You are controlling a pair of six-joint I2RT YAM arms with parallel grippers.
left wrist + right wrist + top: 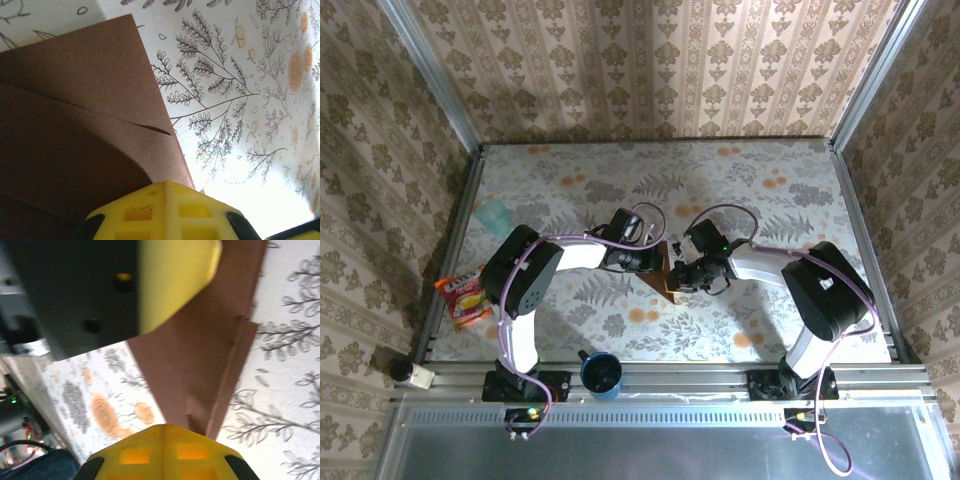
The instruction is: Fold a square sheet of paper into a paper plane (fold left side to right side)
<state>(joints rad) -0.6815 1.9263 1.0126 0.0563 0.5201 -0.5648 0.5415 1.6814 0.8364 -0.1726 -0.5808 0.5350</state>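
The dark reddish-brown sheet of paper lies mid-table, folded into overlapping layers that taper to a point like a paper plane. In the left wrist view the paper covers the left half, with a fold edge running across it. My left gripper is shut, its yellow tips on the paper's right edge. In the right wrist view the paper narrows toward my right gripper, also shut, with its tips at the narrow end. The left gripper's yellow finger rests on the far part. From above, both grippers meet over the paper.
A dark blue cup stands at the front rail between the arm bases. An orange snack packet lies at the left edge, and a pale teal cup stands farther back on the left. Metal rails and patterned walls enclose the floral table.
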